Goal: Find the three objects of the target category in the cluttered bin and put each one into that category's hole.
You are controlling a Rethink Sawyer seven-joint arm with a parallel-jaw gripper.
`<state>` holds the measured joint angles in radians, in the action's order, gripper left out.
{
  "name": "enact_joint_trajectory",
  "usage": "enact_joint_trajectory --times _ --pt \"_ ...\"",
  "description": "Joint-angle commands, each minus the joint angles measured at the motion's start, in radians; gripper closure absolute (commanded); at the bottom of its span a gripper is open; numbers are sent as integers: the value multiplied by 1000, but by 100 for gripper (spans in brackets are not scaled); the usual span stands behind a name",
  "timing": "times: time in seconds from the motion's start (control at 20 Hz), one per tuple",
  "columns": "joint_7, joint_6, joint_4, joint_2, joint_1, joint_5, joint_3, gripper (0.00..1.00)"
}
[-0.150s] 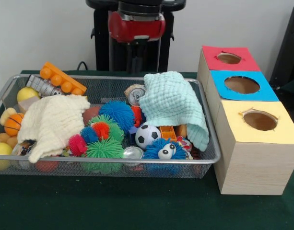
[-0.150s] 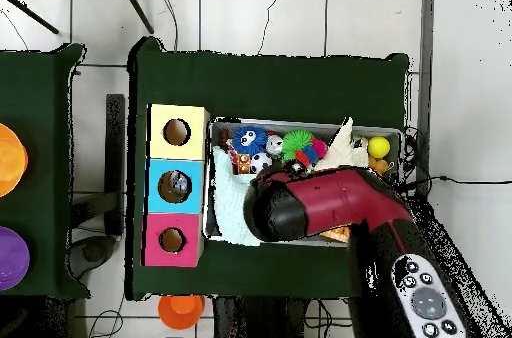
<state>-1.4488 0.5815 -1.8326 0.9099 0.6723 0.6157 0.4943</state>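
A wire mesh bin (image 1: pixel 210 158) holds a jumble of toys. In it are a soccer ball (image 1: pixel 147 135), a blue spiky ball (image 1: pixel 119 114), a green spiky ball (image 1: pixel 104 149), a blue googly-eyed spiky ball (image 1: pixel 163 149), two cans (image 1: pixel 135 94) (image 1: pixel 133 153), a small basketball (image 1: pixel 13 124) and yellow balls (image 1: pixel 27 93). A mint cloth (image 1: pixel 174 104) and a cream cloth (image 1: pixel 53 122) cover other items. Right of the bin stands a wooden box with a red hole (image 1: pixel 229 58), a blue hole (image 1: pixel 241 85) and a yellow hole (image 1: pixel 260 120). My gripper (image 1: pixel 135 61) hangs above the back part of the bin, dark against the pedestal.
An orange studded block (image 1: pixel 63 79) and a grey toy (image 1: pixel 41 86) lie in the bin's back left corner. In the overhead view my red arm (image 2: pixel 320 204) covers much of the bin (image 2: pixel 395 134). Orange and purple items (image 2: pixel 8 159) sit on a side table.
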Motion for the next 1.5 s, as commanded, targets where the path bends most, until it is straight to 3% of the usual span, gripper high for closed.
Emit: enact_joint_trajectory --times 0.05,0.35,0.75,1.5 --pt "403 130 36 -18 138 52 126 100" --pt "438 119 39 -94 227 80 197 100" --pt "433 107 122 -185 240 140 211 100" --pt "488 193 179 -219 248 198 224 100"
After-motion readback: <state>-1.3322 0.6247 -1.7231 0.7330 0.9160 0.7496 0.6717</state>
